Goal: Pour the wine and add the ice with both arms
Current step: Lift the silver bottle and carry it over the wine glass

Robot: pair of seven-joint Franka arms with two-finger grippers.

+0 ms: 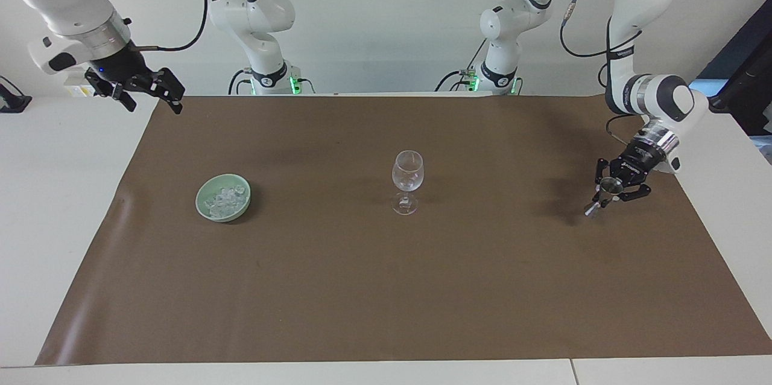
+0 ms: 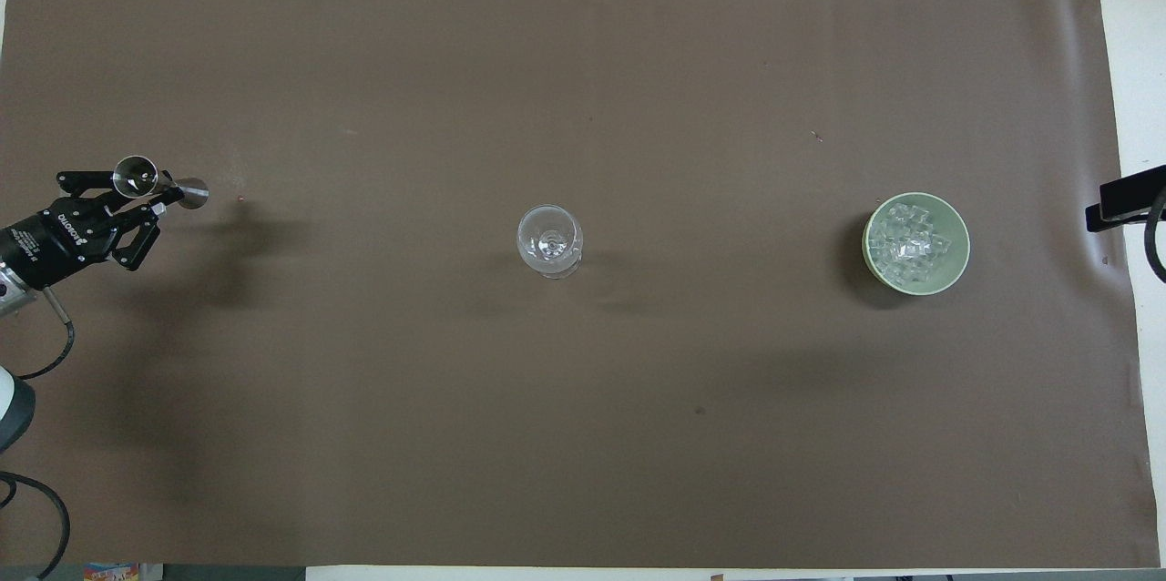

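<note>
An empty clear wine glass (image 1: 408,177) stands upright mid-mat; it also shows in the overhead view (image 2: 550,240). The ice (image 1: 224,199) is a heap of clear cubes in a pale green bowl (image 1: 201,195) toward the right arm's end; the ice (image 2: 909,241) and the bowl (image 2: 962,239) show in the overhead view too. My left gripper (image 1: 611,190) is shut on a small metal jigger (image 1: 601,198) and holds it tilted a little above the mat at the left arm's end, also seen from overhead (image 2: 130,198). My right gripper (image 1: 149,92) is open and empty, raised over the mat's corner.
A brown mat (image 1: 386,288) covers most of the white table (image 1: 60,192). No wine bottle is in view. Only a black edge of the right gripper (image 2: 1125,203) shows in the overhead view.
</note>
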